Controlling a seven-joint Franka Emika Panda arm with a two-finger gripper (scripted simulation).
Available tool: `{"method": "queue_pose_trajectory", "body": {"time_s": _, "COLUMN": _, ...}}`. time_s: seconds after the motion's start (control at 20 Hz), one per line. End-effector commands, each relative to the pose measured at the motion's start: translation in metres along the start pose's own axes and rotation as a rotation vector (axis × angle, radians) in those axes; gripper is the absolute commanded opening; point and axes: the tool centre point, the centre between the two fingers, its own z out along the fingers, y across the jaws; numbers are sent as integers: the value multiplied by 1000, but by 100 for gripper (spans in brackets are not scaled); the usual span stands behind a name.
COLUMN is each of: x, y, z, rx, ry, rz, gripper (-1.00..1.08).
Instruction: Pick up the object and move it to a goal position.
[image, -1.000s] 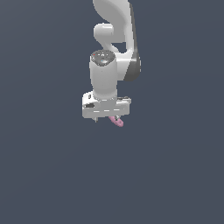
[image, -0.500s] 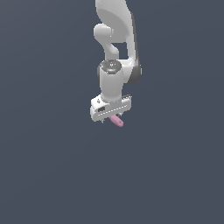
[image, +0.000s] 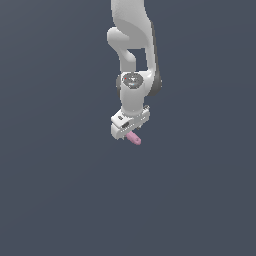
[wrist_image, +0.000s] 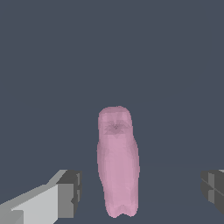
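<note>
The object (wrist_image: 116, 162) is a small pink stubby lump with a dimple near one end. It lies on the dark grey floor. In the wrist view it sits between my two grey fingertips (wrist_image: 69, 192), with a clear gap on each side. My gripper (wrist_image: 140, 190) is open and touches nothing. In the exterior view the white gripper (image: 129, 133) hangs straight down over the object (image: 134, 139), whose pink end pokes out below the hand toward the exterior view's right.
The flat dark grey floor (image: 60, 200) fills both views. The white arm (image: 132, 45) rises above the gripper toward the top of the exterior view.
The hand has turned about its vertical axis and shifted slightly toward the exterior view's right. The pink object has stayed in the same place.
</note>
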Motion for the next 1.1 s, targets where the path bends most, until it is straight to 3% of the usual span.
{"method": "queue_pose_trajectory", "body": {"time_s": 0.0, "x": -3, "y": -6, "z": 5, "rx": 2, "ry": -2, "rz": -40, "gripper": 100}}
{"method": "queue_pose_trajectory", "body": {"time_s": 0.6, "x": -7, "y": -12, "z": 14, "rx": 5, "ry": -4, "rz": -78, "gripper": 100}}
{"method": "queue_pose_trajectory", "body": {"time_s": 1.05, "x": -8, "y": -14, "z": 50, "rx": 5, "ry": -4, "rz": -83, "gripper": 100}}
